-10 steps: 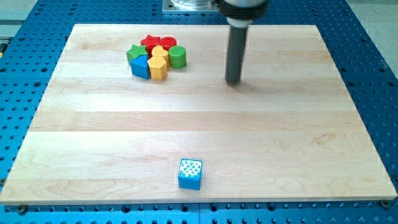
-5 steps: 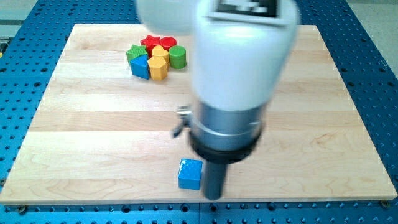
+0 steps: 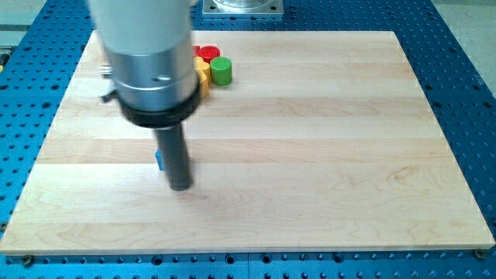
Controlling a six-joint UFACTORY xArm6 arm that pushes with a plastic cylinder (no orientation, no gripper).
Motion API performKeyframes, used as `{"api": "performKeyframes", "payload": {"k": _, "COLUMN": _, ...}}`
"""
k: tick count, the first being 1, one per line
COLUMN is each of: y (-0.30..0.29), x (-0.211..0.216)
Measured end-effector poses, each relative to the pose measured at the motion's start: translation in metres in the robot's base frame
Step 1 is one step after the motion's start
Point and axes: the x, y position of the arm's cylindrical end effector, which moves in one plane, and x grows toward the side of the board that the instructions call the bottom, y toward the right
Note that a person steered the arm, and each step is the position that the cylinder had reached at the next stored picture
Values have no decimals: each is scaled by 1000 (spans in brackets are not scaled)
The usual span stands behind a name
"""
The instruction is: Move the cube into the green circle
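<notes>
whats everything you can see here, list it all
board: 1, pale wood, fills most of the view
base: 1, blue with rows of holes, around the board
green circle: 1, green, near the view's top, right end of the cluster
red blocks: 2, red, shapes partly hidden, just above and left of the green circle
yellow blocks: 2, yellow, only parts show, left of the green circle
cube: 1, blue, only a sliver shows at the rod's left edge, left of centre
other cluster blocks: cannot tell, hidden behind the arm
arm: 1, white and grey, covers the view's upper left
my tip: 1, dark rod end, just below and right of the cube's sliver
</notes>
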Motion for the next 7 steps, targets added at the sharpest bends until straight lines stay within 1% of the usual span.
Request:
{"api": "performKeyframes", "payload": {"k": 1, "y": -16, "x": -35}}
{"api": "performKeyframes", "payload": {"k": 2, "y": -16, "x": -62}}
{"api": "performKeyframes", "payload": {"k": 3, "y": 5, "x": -68}}
{"api": "performKeyframes", "payload": {"k": 4, "y": 34, "x": -94}}
{"api": "performKeyframes", "payload": {"k": 5, "y": 59, "x": -105}}
{"api": "performKeyframes", "payload": {"k": 6, "y": 66, "x": -81}}
{"api": "performKeyframes", "payload": {"k": 7, "y": 79, "x": -85}}
